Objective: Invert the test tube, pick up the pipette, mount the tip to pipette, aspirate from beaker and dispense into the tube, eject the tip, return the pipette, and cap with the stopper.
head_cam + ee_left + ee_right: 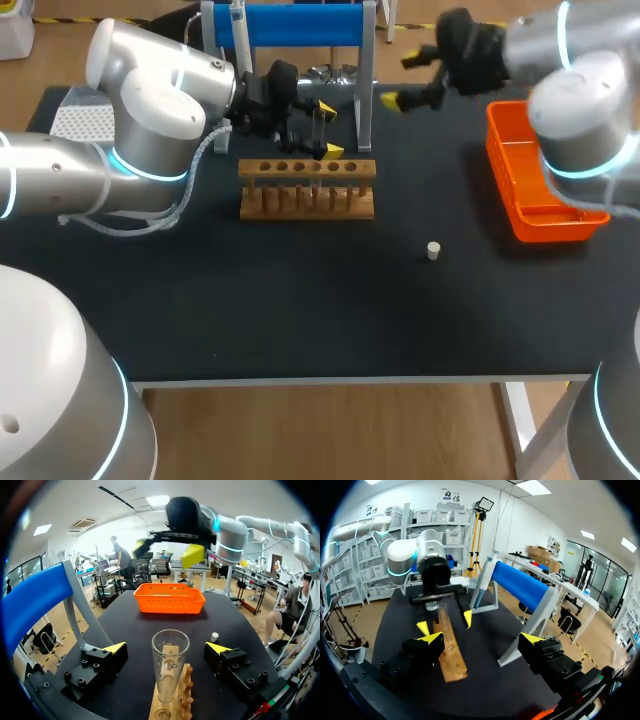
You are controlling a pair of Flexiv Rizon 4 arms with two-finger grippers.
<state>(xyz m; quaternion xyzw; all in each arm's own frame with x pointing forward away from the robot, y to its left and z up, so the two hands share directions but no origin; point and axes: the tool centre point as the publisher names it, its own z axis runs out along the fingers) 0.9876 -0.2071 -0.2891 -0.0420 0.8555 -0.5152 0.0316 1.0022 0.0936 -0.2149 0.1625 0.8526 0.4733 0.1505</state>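
Two claws, both open: the left claw (167, 648) sits at the rack (307, 188) w/ its fingers (114, 648) spread either side of the tube (170, 666), neither touching the glass. The right claw (404, 82) hangs spread & empty over the far side of the table, left of the basket (545, 222). The tube stands upright on the rack, toward its right end, approx. centred btw. the left fingers. The stopper (433, 250) lies alone on the mat, nearer & right of the rack, well apart from both arms. Prob. step 1, the invert, is done, w/ the stopper to be picked up next. To steady the tube for capping: keep the tube centred so both pads land together, and close slowly & lightly, since thin glass can slip or crack. Grip mid-body rather than at the rim. The right arm looks far enough off not to foul the tube. Writing: none legible on tube, rack, basket or stopper; no labels or grad. marks that I can make out.
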